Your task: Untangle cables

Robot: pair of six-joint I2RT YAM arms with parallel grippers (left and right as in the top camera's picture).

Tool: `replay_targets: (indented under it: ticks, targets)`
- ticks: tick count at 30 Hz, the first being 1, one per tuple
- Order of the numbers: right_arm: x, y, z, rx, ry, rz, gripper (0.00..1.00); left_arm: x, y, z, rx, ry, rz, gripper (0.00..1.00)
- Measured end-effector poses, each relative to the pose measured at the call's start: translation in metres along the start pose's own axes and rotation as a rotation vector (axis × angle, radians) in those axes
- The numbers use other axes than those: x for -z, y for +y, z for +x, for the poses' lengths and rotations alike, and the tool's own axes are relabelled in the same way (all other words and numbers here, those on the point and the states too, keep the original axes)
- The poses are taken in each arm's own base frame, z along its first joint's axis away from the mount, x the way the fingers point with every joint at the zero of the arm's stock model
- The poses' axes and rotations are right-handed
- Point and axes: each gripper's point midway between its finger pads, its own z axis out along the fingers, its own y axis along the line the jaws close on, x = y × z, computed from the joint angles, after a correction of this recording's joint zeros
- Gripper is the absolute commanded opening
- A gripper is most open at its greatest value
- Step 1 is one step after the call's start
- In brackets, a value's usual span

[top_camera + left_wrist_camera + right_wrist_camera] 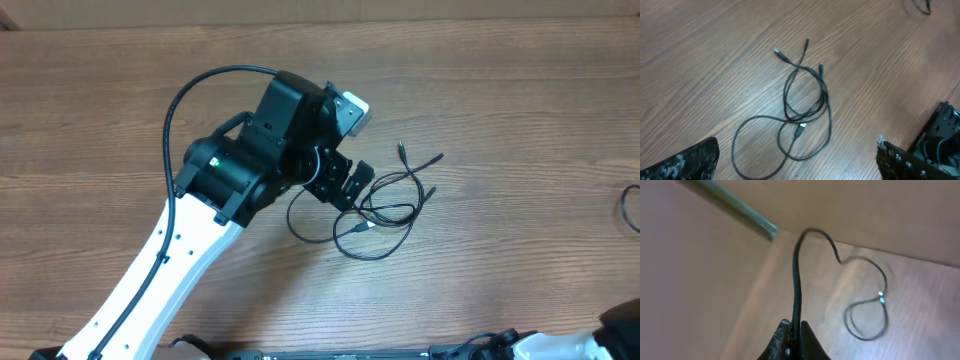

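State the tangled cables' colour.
The cables are black; clearest in the left wrist view.

Bench (520,90) matt wood-grain. Cables (828,107) thin, black, rubbery, metal tips. My left claw (792,165) pads (685,162): black, speckled, rough.

Soft, even light — right-wrist view blurred.

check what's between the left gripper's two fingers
Left wrist view: lower loops of the cables, on the table, show between the fingers of the open left gripper.
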Motion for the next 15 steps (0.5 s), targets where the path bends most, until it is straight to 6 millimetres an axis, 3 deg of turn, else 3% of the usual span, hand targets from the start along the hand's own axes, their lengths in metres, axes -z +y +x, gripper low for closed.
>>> replay_targets:
  ticks: [3, 4, 6, 10, 15]
  targets:
    - [-0.045, -0.034, 0.018, -0.062, 0.124, 0.074, 0.10, 0.001, 0.008, 0.004, 0.023, 0.015, -0.019, 1.00]
    - [-0.061, -0.045, 0.026, -0.086, 0.175, 0.090, 0.18, 0.002, 0.010, 0.005, 0.033, 0.020, -0.023, 1.00]
    - [-0.093, -0.067, 0.046, -0.136, 0.269, 0.119, 0.48, 0.003, 0.017, 0.006, 0.072, 0.019, -0.037, 1.00]
    - [-0.117, -0.086, 0.070, -0.188, 0.364, 0.146, 0.77, 0.005, 0.025, 0.007, 0.114, 0.021, -0.052, 1.00]
    - [-0.123, -0.086, 0.089, -0.238, 0.432, 0.119, 0.83, 0.007, 0.035, 0.008, 0.157, 0.019, -0.071, 1.00]
